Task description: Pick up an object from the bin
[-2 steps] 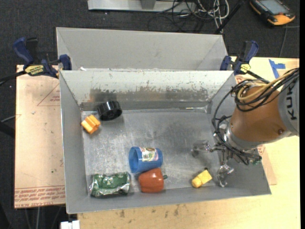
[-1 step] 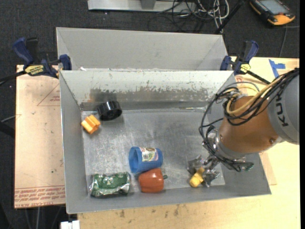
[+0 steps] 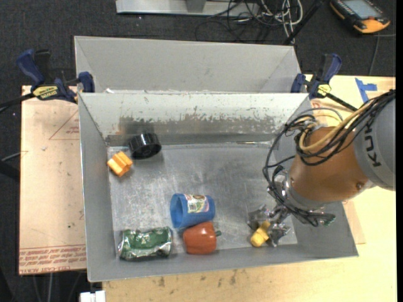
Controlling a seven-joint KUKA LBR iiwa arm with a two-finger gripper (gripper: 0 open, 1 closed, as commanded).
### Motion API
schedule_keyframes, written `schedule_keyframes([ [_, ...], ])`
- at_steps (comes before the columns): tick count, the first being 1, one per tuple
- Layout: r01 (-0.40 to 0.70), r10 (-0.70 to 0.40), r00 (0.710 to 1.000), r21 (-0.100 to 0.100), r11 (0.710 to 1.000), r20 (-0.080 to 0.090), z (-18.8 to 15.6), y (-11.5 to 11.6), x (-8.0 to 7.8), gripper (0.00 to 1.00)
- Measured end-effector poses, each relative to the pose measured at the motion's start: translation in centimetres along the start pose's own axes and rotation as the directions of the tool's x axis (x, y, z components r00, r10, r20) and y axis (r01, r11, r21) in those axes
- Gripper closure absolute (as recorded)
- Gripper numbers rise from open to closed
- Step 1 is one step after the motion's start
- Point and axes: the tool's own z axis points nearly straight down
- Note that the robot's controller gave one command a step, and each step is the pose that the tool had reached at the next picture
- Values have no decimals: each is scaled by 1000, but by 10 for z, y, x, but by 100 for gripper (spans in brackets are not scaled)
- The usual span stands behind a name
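1 sm. yellow block [image 3: 257,237] nr end effector [image 3: 269,224].

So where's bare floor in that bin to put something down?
Widest bare patch: mid-floor, between the black ring, the blue cup and the arm. Crowded along the front: green packet, red pepper, then the gripper by a small yellow piece.

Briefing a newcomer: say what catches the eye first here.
The arm's cable-wrapped orange wrist hangs over the bin's front right, by a small yellow piece. Along the front lie a blue cup on its side, a red toy pepper and a crushed green can.
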Motion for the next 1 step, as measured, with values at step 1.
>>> schedule_keyframes([
  [1, -1, 1, 1000, -9, 1000, -7, -137, 2, -18, 100],
])
